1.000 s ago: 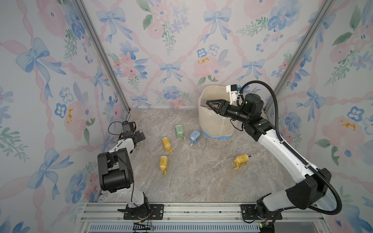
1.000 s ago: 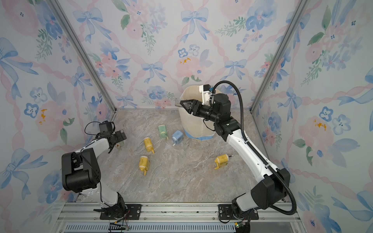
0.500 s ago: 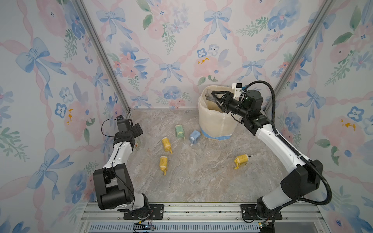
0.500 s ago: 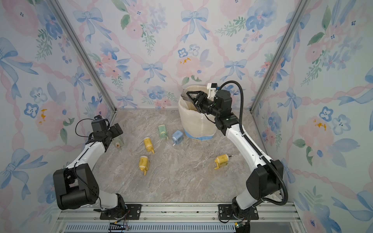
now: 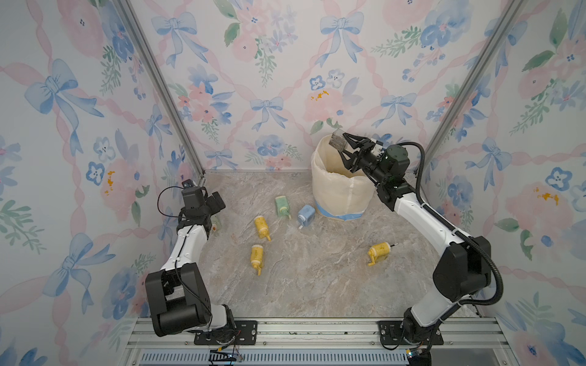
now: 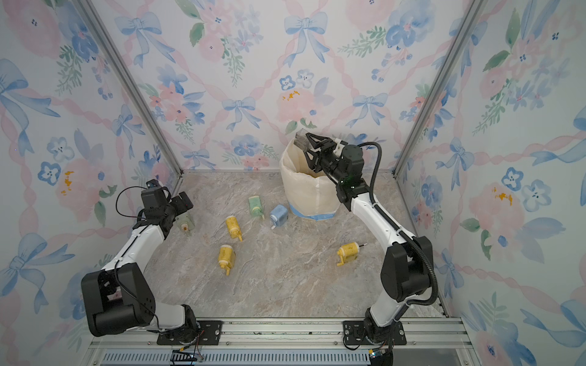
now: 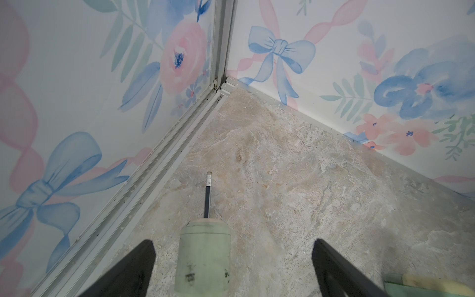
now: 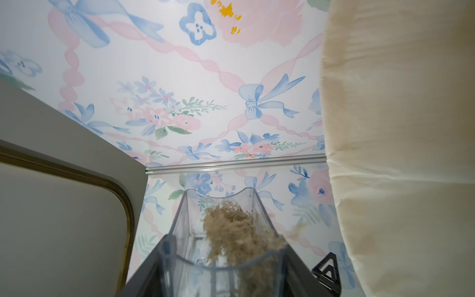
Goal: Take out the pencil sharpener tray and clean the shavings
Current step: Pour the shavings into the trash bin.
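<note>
Reaching over the cream-lined bin point(image 5: 339, 193) at the back of the bench point(image 5: 317, 285), the right tool point(image 5: 344, 146) is part-closed on the clear tray point(image 5: 336, 142), which is held tilted above the bin's mouth in both top views. The left tool point(image 6: 183, 200), spread wide and holding nothing, hangs over a pale green sharpener point(image 6: 185, 221) near the back left corner. In the left wrist view, the wide-apart fingers point(image 7: 136, 267) flank that sharpener without touching it, and a dark pencil point(image 7: 207, 195) sticks out of its far end. In the right wrist view, the tray sits clamped between both fingers with blurred tan shavings point(image 8: 236, 231) inside it, and the bin's liner is just beside.
</note>
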`<state>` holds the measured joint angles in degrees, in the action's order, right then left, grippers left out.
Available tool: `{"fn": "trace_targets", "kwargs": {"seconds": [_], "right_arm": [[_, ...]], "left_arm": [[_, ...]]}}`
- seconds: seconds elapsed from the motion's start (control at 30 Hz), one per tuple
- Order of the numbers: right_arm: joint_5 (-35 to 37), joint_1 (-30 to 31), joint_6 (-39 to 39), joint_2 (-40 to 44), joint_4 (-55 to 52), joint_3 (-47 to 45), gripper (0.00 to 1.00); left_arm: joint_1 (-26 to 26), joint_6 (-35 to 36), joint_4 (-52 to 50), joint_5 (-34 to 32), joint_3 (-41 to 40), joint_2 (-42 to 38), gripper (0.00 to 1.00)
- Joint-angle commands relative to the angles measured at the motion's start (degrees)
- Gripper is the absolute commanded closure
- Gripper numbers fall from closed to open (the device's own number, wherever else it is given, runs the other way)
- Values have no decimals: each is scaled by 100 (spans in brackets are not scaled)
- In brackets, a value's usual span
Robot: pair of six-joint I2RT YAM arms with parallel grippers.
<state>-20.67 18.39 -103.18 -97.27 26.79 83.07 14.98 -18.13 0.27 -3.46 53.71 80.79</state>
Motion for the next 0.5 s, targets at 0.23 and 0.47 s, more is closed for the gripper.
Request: {"fn": "trace_targets", "kwargs": {"seconds": [0.23, 0.47], "right_arm": [[1590, 381, -2013, 60, 1423, -286, 52], [2197, 893, -2245, -139, 2470, -84, 51]], "left_arm": [[-31, -41, 140, 275, -93, -48, 2], [-31, -44, 166, 349, -94, 6, 2]]}}
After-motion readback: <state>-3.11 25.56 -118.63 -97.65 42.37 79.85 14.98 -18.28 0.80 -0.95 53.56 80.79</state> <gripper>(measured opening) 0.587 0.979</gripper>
